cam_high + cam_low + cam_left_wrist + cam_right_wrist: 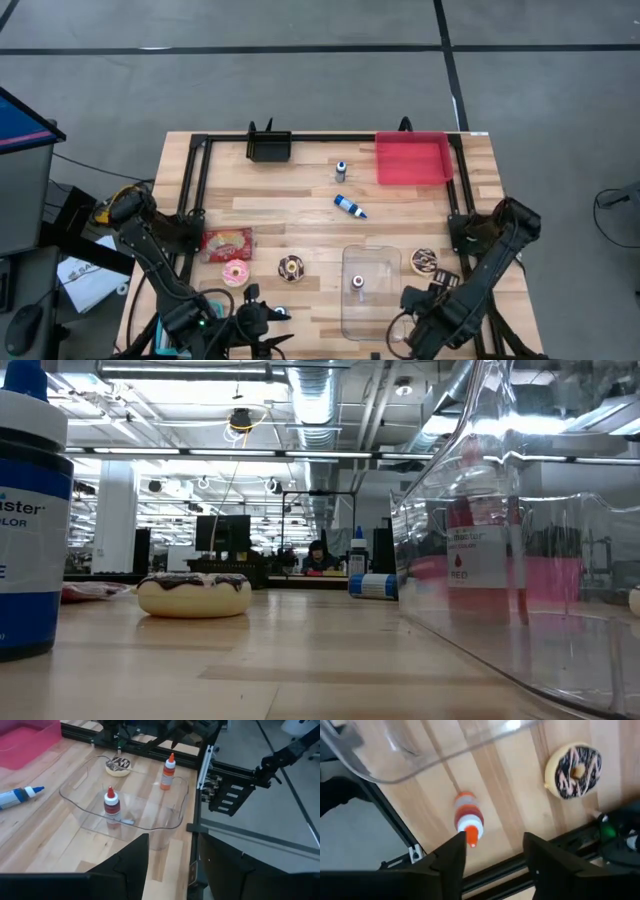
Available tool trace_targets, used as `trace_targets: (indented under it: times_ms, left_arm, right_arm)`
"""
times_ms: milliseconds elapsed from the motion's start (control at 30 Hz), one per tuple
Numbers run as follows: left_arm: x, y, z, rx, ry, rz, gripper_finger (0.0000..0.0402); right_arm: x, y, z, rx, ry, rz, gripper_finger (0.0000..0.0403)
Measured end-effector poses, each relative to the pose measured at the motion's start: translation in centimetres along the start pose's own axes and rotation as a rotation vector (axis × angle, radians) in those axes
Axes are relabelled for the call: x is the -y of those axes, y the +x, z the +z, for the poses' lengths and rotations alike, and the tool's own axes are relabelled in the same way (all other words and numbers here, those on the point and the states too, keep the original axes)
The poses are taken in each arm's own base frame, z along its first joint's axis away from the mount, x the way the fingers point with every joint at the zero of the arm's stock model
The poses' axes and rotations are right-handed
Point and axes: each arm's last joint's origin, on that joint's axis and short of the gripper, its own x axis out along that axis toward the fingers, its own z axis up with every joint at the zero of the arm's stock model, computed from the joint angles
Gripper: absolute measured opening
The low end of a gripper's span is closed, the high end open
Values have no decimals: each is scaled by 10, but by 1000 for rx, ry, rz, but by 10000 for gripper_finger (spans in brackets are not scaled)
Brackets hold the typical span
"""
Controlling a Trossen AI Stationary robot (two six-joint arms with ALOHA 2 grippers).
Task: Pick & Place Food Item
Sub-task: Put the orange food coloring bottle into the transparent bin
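Note:
Three donuts lie flat on the table: a pink one (236, 272), a chocolate one (292, 266) and a striped chocolate one (424, 262) (574, 765). A clear container (370, 290) (125, 800) holds an upright red-capped bottle (112, 805). An orange-capped bottle (468, 820) (168, 772) stands on the wood beside the container. My right gripper (495, 842) (420, 308) is open above that bottle and points down; nothing is between its fingers. My left gripper (172, 850) (255, 325) is open at the near left, aimed at the container.
A red snack bag (227, 242) lies at the left. A blue bottle (350, 206) lies mid-table and a small bottle (341, 171) stands behind it. A pink tray (412, 158) and a black bin (268, 147) sit at the far edge. A black frame (190, 180) borders the table.

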Motion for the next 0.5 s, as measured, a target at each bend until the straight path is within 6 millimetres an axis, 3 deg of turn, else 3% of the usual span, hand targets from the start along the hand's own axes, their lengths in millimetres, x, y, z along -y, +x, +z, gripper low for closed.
trace_targets:
  times_ms: [167, 500]
  left_arm:
    - [1, 0, 1, 6, -12, -7, 168]
    - [-1, 3, 5, 8, -31, -8, 168]
  right_arm:
    - [9, 5, -13, -15, 99, 44, 234]
    - [1, 35, -26, -28, 183, 122, 239]
